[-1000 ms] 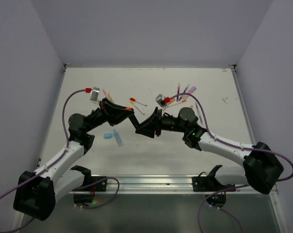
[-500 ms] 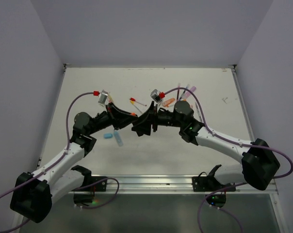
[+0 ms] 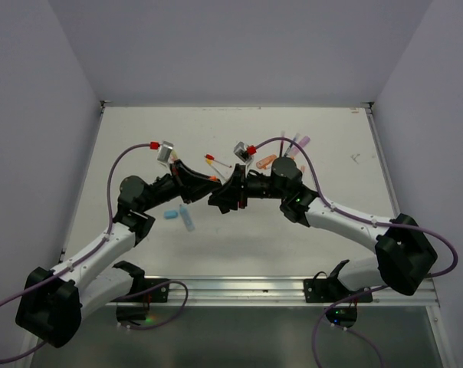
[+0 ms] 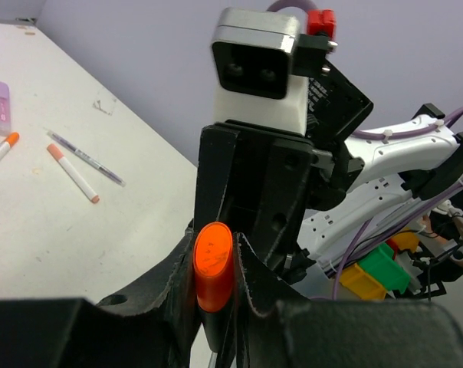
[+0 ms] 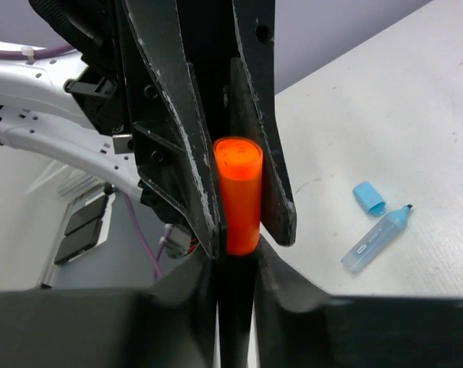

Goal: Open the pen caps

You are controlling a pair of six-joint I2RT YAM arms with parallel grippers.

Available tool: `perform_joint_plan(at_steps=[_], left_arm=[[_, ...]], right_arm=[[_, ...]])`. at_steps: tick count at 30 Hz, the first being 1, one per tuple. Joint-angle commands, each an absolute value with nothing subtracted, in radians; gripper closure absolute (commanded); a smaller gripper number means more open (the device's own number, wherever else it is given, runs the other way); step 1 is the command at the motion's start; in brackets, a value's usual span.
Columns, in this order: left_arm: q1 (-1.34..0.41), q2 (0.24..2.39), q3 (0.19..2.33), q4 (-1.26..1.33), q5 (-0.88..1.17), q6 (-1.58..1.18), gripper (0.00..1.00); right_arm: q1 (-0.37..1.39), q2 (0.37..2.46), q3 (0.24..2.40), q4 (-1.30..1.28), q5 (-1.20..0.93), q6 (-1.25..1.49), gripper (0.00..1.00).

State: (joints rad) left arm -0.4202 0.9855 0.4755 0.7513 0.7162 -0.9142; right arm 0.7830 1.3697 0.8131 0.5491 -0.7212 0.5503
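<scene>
Right wrist view: blue highlighter label too small to read.

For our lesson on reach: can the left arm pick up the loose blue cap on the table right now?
Probably not yet. The blue cap lies uncovered near it, but the left gripper is shut on the orange marker, which the right gripper also seems to clamp.

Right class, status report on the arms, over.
Left fingers shut on stubby orange plastic highlighter. Right fingers shut on it too. Nothing blocking.
</scene>
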Motion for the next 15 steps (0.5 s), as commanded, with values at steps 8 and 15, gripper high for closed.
perform_joint_plan(at_steps=[8, 15], left_arm=[[-0.407, 0.989, 0.531, 0.890, 0.664, -0.943, 1.00], [-0.396, 1.040, 0.627, 0.994, 0.585, -0.933, 1.00]], right_arm=[[0.784, 1.345, 0.737, 0.630, -0.793, 0.574, 1.00], [0.793, 1.318, 0.655, 0.618, -0.816, 0.571, 1.00]])
